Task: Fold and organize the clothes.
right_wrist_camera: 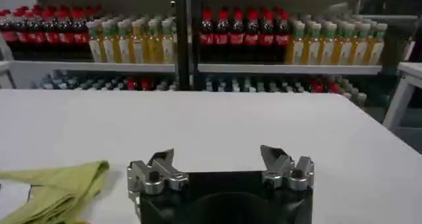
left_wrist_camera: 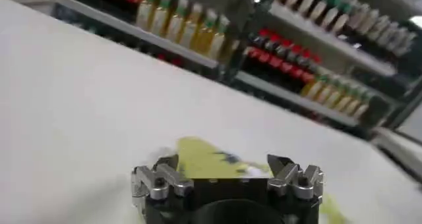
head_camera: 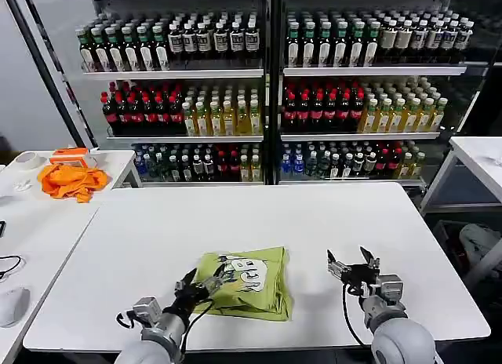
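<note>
Folded lime T-shirt (head_camera: 247,280), printed patch facing up, lies on the white table (head_camera: 141,231) near its front edge. Left gripper (head_camera: 210,284) sits at its left edge, fingers spread, grasping nothing. Right gripper (head_camera: 351,263) hovers apart to the right, fingers released.

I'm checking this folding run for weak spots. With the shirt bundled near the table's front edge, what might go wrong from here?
The lime T-shirt lies as a folded bundle close to the front edge of the white table; a pull toward the robot might slide it off. The left pincer, open at the bundle's left edge, may catch just one layer and undo the fold. The right pincer hangs open, apart from the cloth, so nothing steadies that side.
</note>
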{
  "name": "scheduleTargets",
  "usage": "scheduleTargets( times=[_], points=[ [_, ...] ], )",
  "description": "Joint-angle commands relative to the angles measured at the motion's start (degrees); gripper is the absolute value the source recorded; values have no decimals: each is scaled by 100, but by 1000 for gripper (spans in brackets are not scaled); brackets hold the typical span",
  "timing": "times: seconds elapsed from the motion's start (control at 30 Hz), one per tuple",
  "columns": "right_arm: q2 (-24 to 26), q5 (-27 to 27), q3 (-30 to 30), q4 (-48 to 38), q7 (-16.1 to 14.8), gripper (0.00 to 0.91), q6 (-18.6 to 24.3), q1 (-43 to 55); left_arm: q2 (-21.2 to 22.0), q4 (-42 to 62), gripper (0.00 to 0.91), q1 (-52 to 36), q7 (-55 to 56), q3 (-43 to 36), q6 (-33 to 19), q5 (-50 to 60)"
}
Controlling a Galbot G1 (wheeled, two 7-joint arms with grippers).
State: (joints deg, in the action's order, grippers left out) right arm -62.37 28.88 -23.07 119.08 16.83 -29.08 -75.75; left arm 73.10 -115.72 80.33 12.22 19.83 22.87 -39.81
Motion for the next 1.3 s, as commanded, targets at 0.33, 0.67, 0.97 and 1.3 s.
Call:
scheduleTargets(
  times=[0.33, 0.67, 0.97, 1.3],
  points=[
    [77, 28, -13, 26, 13, 907, -7, 12, 84, 670, 907, -206, -127, 66, 608, 36],
    [83, 28, -11, 134, 47, 907, -46, -22, 151, 501, 20, -120, -341, 164, 617, -975],
    [53, 30, -4, 130, 68, 907, -54, -1, 265, 511, 20, -201, -384, 468, 498, -2349],
    [13, 50, 20, 84, 71, 907, -44, 71, 201, 148, 20, -216, -377, 1603, 503, -4275]
  ],
)
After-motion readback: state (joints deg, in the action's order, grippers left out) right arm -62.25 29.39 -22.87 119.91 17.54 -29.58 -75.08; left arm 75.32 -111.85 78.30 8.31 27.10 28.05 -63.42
